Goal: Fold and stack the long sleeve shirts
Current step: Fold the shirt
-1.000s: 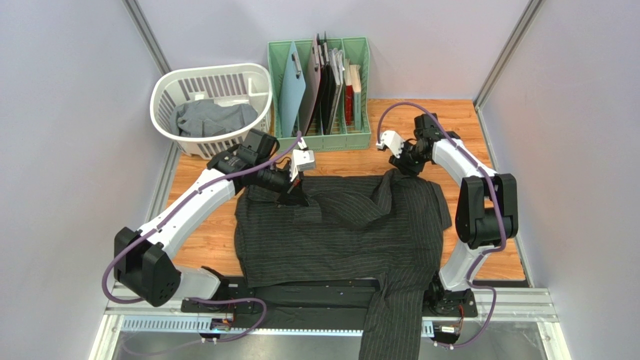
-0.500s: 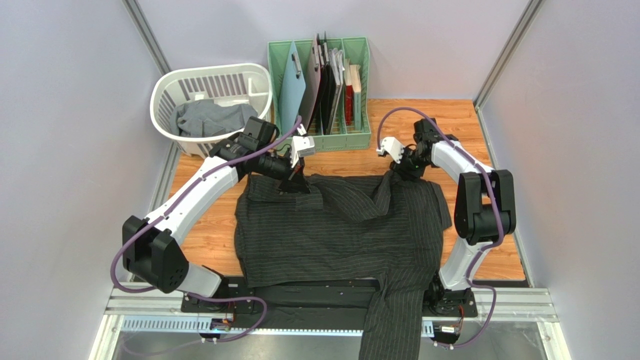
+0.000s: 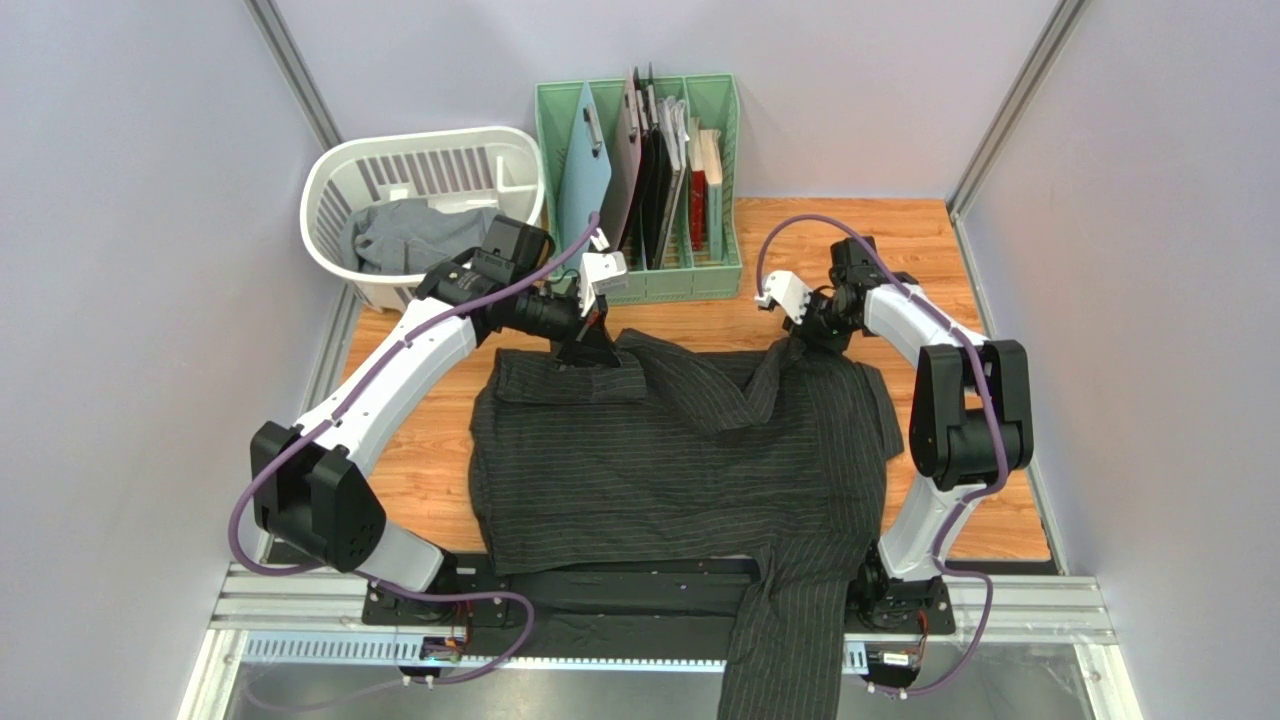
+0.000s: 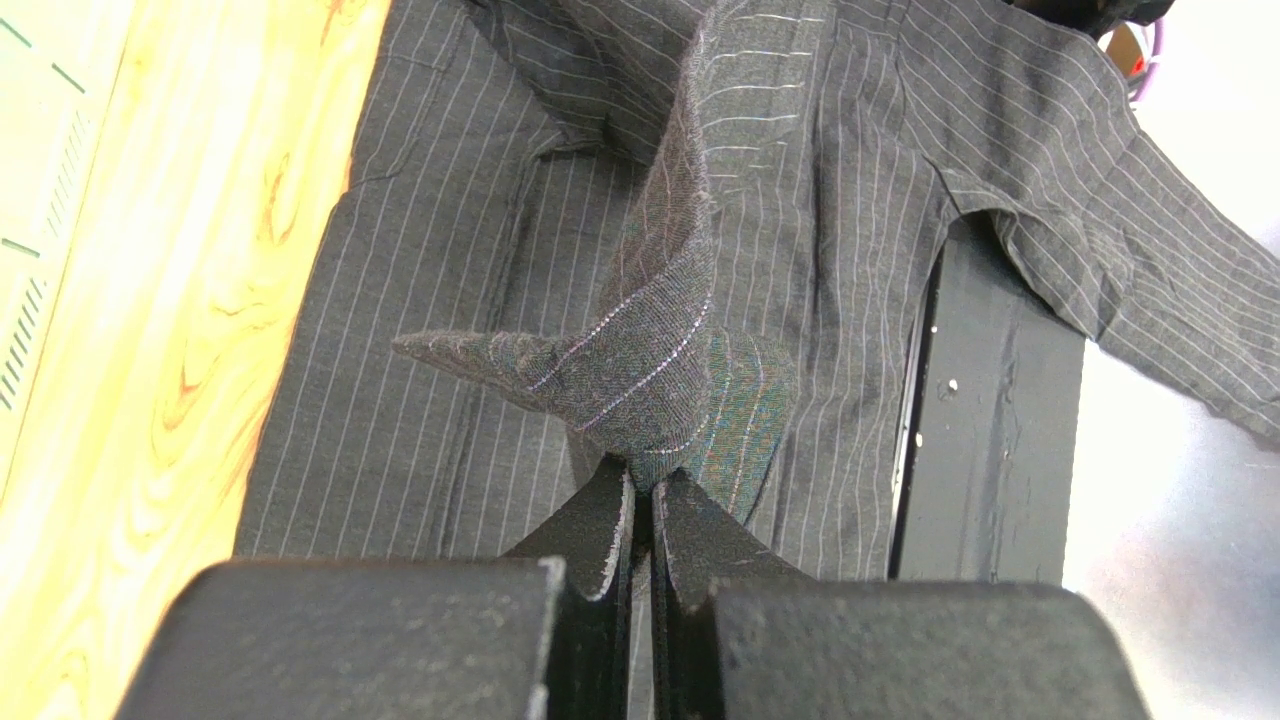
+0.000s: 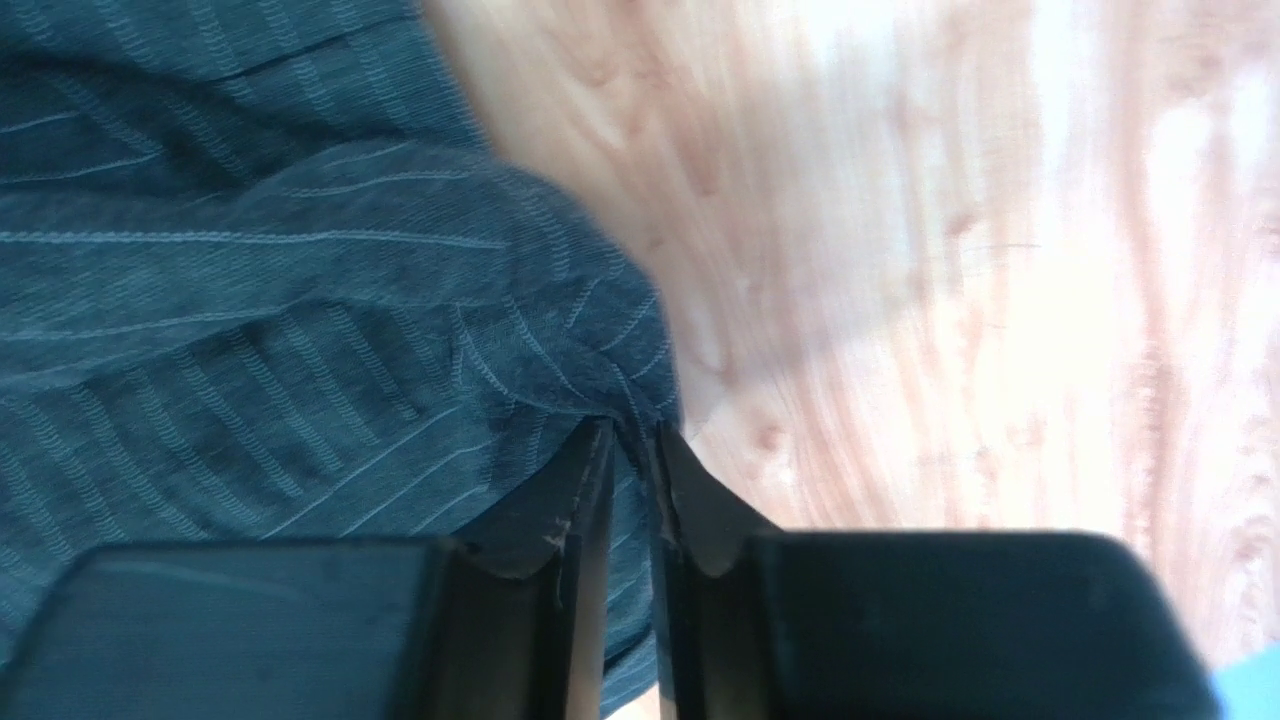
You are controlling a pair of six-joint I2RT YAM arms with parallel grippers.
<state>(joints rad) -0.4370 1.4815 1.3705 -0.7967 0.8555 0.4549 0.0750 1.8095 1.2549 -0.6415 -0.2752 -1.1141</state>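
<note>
The black shirt [image 3: 676, 450] lies spread on the middle of the table [image 3: 406, 450], a soft dark weave ruled with thin pale pinstripes. Its body is roughly square and rumpled. The collar edge sits toward 3 o'clock, and one long sleeve trails off the near edge at about 6 o'clock, over the black base plate [image 3: 601, 578].

At roughly 11 o'clock of the shirt, the left hand [image 3: 586, 348] is clamped tight on a raised peak of the cloth. The wrist view shows that fold pulled up into a pointed ridge between its dark, matte fingers [image 4: 601, 525]. At about 1 o'clock, the right hand [image 3: 804, 333] pinches the shirt's far edge. Its fingers [image 5: 579, 495] stand nearly together, with a bunched fold of striped fabric caught at their tips, just above the wood.

The grey shirt [image 3: 413, 233], plain and mid-toned, is crumpled inside a white slotted plastic basket [image 3: 323, 173] at about 10 o'clock on the table. Just beside the basket, at 12 o'clock, a pale green rack [image 3: 646, 278] holds flat boards and folders upright in its compartments.

The table top is warm orange wood with visible grain. Plain pale grey walls close it in on three sides, and a metal rail [image 3: 1022, 608] runs along the near edge.
</note>
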